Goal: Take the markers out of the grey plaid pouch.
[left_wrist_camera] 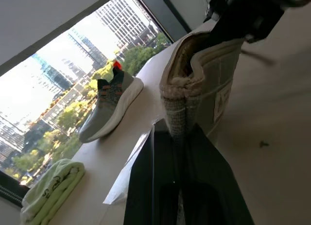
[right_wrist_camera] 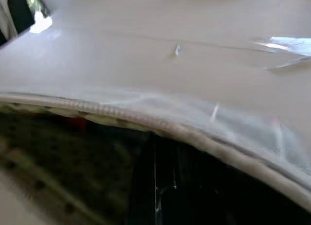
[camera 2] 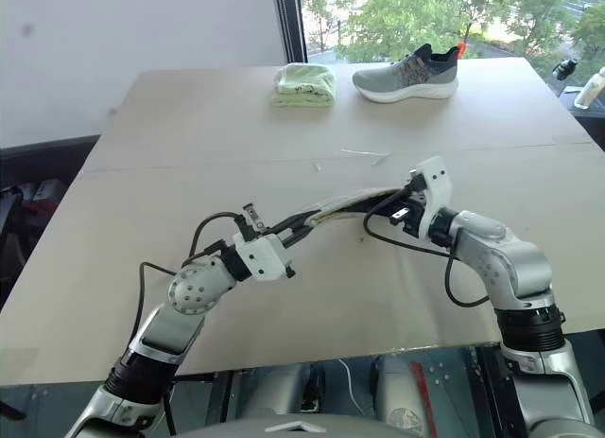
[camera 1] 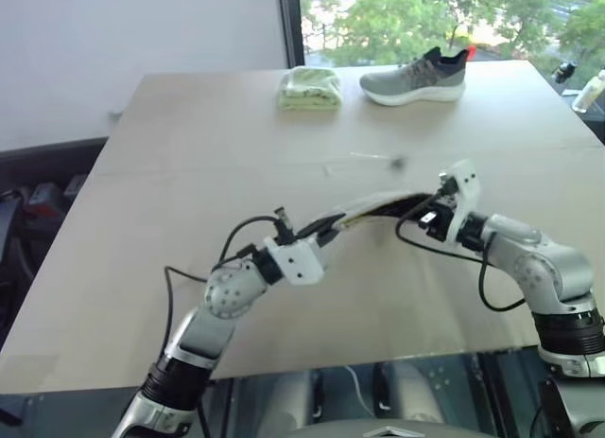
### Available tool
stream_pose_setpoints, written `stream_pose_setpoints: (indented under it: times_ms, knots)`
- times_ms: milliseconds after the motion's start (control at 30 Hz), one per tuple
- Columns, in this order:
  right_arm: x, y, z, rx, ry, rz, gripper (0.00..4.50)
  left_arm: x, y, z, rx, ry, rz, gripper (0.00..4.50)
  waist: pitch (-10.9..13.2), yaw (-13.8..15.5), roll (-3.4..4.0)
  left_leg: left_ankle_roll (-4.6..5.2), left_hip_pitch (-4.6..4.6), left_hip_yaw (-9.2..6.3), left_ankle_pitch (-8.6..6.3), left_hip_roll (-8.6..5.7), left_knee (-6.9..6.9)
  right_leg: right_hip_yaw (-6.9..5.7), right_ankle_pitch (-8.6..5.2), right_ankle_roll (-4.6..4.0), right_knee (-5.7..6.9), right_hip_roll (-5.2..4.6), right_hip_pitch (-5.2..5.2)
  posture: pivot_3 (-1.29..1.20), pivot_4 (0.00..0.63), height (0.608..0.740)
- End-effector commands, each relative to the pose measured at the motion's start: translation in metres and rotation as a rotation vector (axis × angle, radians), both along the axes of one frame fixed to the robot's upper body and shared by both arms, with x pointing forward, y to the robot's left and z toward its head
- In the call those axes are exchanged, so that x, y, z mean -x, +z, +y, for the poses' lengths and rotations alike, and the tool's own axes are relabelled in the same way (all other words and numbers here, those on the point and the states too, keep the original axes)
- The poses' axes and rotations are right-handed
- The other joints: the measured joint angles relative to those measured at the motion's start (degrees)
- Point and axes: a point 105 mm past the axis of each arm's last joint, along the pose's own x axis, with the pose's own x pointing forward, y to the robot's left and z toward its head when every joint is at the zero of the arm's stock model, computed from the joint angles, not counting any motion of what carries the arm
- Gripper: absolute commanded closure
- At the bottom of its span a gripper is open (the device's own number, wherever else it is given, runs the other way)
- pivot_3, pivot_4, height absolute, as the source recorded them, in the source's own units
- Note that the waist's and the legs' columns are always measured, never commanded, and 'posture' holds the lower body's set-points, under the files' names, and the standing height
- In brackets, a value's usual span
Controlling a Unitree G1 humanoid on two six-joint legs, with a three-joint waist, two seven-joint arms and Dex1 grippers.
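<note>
Pouch, pinched by left gripper (right gripper's fingers reach into the opening), should be tipped gently so markers slide out.

Bench: pale tan, plain. Pouch: grey-green outside, faint pale grid lines, cream lining. Folded cloth: light yellow-green. Shoe: grey knit, white sole, dark collar, red-orange heel tab. Pincer fingers: black.

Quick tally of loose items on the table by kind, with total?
Pouch: 1, the grey plaid pouch, held up by the left gripper
Shoe: 1, grey sneaker
Folded cloth: 1, light green
Markers: 0 visible
Total: 3
</note>
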Motion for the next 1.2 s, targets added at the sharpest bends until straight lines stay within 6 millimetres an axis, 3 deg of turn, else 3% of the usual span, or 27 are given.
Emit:
stream_pose_setpoints:
  times_ms: [33,67,167,267,400,733,1200]
  knots:
    - [0.011,0.010,0.007,0.145,0.124,-0.066,3.86,0.003,0.018,-0.005,0.118,-0.040,0.065,4.50,0.00,0.21,-0.01,0.00,-0.01,0.00,0.00,0.00,0.00,0.00,0.00,0.00,0.00,-0.01,0.00,0.00,0.150,0.740]
    - [0.013,0.012,0.007,0.199,0.154,-0.088,3.22,0.004,0.017,-0.006,0.121,-0.054,0.095,4.50,0.00,0.23,-0.01,0.00,-0.02,0.00,0.00,0.00,0.04,0.00,0.00,0.00,0.00,-0.01,0.00,0.00,0.150,0.740]
    - [0.018,0.017,0.009,0.330,0.226,-0.160,2.00,0.007,0.014,-0.009,0.121,-0.094,0.136,4.50,0.01,0.23,-0.02,0.00,-0.01,-0.01,0.00,0.01,0.06,-0.02,-0.01,0.01,0.00,0.06,0.00,0.00,0.150,0.740]
    - [0.018,0.020,0.011,0.424,0.263,-0.229,1.49,0.010,0.012,-0.011,0.116,-0.125,0.153,4.50,0.03,0.23,-0.06,0.00,-0.01,-0.01,0.00,0.02,0.06,-0.01,-0.01,0.00,0.00,0.10,0.00,0.00,0.150,0.740]
    - [0.011,0.010,0.015,0.572,0.313,-0.317,0.05,0.013,0.008,-0.015,0.097,-0.172,0.178,4.50,0.04,0.26,-0.08,0.00,-0.01,-0.01,0.00,0.03,0.10,-0.01,-0.01,0.00,0.00,0.13,0.00,0.00,0.150,0.740]
    - [-0.001,-0.028,0.021,0.677,0.404,-0.361,0.05,0.014,0.006,-0.020,0.083,-0.212,0.190,4.50,0.07,0.30,-0.15,-0.08,-0.04,0.02,0.05,0.02,0.22,0.01,-0.01,0.00,-0.01,0.14,0.04,0.00,0.150,0.740]
    - [-0.008,-0.027,0.026,0.674,0.424,-0.469,0.05,0.011,0.003,-0.020,0.079,-0.199,0.213,4.50,0.07,0.25,-0.15,-0.08,0.00,0.03,0.05,0.05,0.27,0.02,-0.01,0.00,0.01,0.16,0.06,0.00,0.150,0.740]
